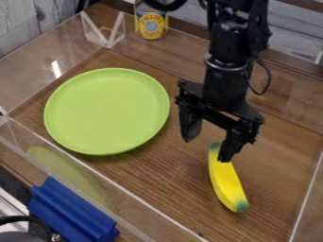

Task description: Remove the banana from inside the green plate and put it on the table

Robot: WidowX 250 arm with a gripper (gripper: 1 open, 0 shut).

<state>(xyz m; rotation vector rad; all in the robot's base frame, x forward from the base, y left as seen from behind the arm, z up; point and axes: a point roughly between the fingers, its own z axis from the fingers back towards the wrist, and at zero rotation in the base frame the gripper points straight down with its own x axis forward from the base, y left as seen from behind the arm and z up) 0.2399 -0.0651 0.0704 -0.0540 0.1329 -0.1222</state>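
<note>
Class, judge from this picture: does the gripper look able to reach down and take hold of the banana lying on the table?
Probably yes. The gripper is open, pointing down just above the banana's far end, and nothing lies between them; the green plate sits off to the side.

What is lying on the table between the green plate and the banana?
Nothing lies there. In the camera view, only bare wood of the table separates the green plate from the banana; the open gripper hangs above that stretch.
</note>
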